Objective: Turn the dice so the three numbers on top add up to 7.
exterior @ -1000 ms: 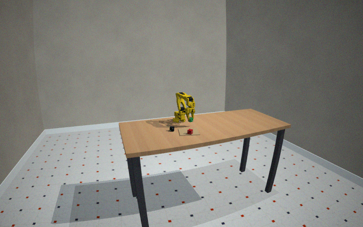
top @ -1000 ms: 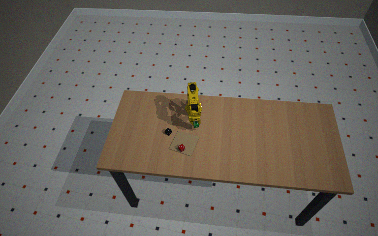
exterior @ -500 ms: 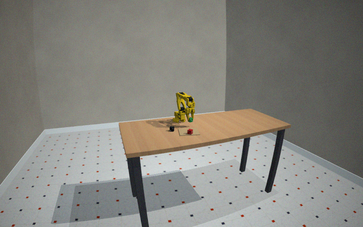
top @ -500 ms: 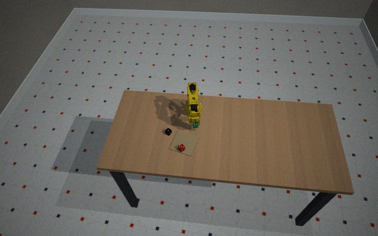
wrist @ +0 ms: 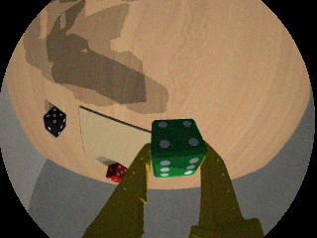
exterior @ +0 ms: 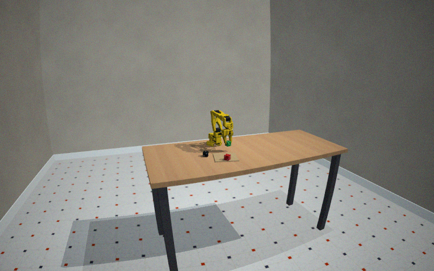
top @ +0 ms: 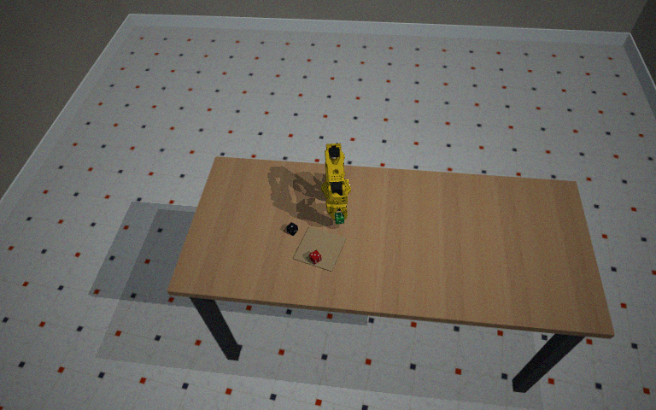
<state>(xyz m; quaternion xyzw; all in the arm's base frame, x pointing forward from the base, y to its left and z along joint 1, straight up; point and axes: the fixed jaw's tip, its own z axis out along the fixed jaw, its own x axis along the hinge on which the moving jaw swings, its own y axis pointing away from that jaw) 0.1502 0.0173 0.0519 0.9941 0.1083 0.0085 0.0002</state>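
Note:
My yellow gripper (top: 339,217) is shut on a green die (wrist: 176,149) and holds it above the table, just behind the far edge of the tan mat (top: 319,248). The green die also shows in the top and exterior views (top: 339,218) (exterior: 228,143). A red die (top: 315,256) lies on the mat near its front edge, and shows in the wrist view (wrist: 117,173) and in the exterior view (exterior: 227,156). A black die (top: 290,228) lies on the bare table to the left of the mat, off it, and shows in the wrist view too (wrist: 54,121).
The arm's base (top: 334,159) stands at the table's far edge, behind the mat. The arm's shadow falls on the wood left of the base. The wooden table (top: 435,242) stretches far to the right.

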